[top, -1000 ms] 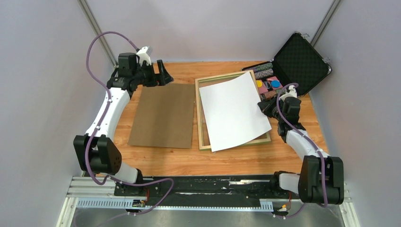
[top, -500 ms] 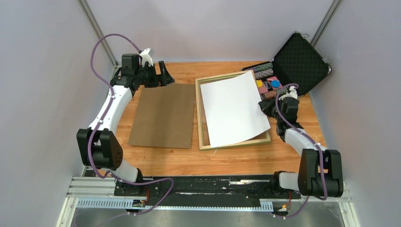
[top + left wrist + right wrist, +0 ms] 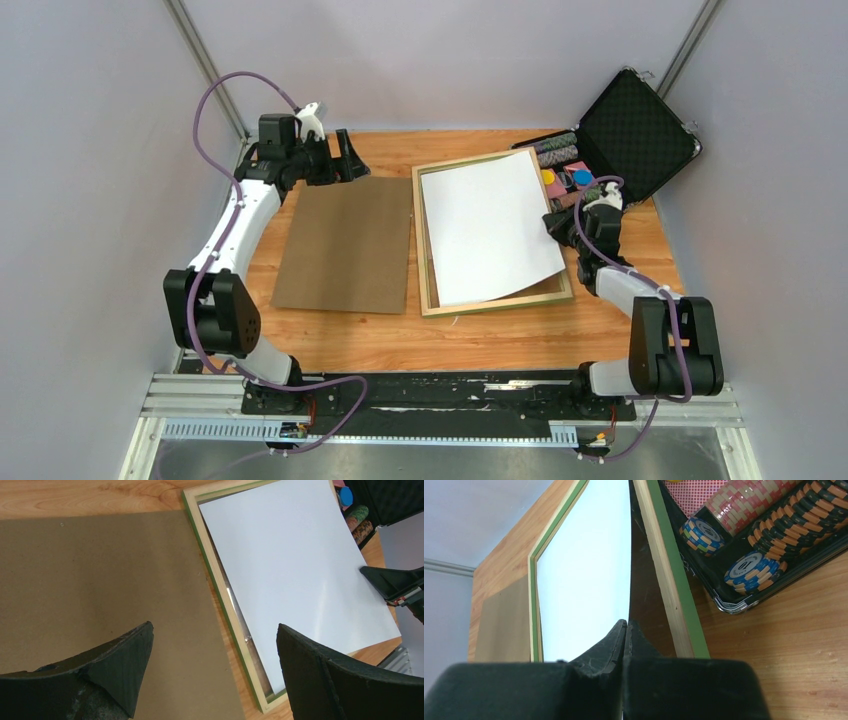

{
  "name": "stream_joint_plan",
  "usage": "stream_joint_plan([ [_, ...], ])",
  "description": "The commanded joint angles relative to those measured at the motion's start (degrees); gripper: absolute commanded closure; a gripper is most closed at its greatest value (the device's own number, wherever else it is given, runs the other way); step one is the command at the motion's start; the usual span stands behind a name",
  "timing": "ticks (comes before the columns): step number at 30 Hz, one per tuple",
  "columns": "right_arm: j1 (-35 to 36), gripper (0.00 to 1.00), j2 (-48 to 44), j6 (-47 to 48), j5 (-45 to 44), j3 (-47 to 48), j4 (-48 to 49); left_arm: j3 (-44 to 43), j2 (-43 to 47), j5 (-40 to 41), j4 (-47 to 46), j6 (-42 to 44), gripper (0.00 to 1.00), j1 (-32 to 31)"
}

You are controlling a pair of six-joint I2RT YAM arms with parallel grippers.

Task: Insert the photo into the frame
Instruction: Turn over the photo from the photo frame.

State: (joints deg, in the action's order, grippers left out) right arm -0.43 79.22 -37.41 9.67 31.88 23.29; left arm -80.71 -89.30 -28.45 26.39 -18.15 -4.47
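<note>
Over the frame (image 3: 220, 580), my right jaws, pinching the photo (image 3: 487, 230), have swung it squarer; not seated yet. Left jaws gape.

Bright even light (sheen on photo (image 3: 295, 565))
</note>
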Motion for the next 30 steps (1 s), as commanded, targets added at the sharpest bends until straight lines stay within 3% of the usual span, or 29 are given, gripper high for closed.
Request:
stream_joint_plan([
  [1,0.17,1.0,-0.29,-0.15,-1.94,0.32,4.91,-1.35,0.0,-0.87,-2.2,-0.7,0.0,0.23],
  [8,1.81,0.91,0.72,0.61,-0.28,0.11,4.7,-1.26,-0.05,-1.17,-1.99,-0.35,0.0,0.25],
  [18,1.92,0.89,-0.35,3.15,-0.07,-0.06,1.99,-1.11,0.0,-1.56,-1.89,-0.24,0.0,0.25],
  [30,1.92,1.0,0.66,5.03,-0.5,0.07,1.57,-1.19,0.13,-1.52,-1.27,0.31,0.0,0.23],
])
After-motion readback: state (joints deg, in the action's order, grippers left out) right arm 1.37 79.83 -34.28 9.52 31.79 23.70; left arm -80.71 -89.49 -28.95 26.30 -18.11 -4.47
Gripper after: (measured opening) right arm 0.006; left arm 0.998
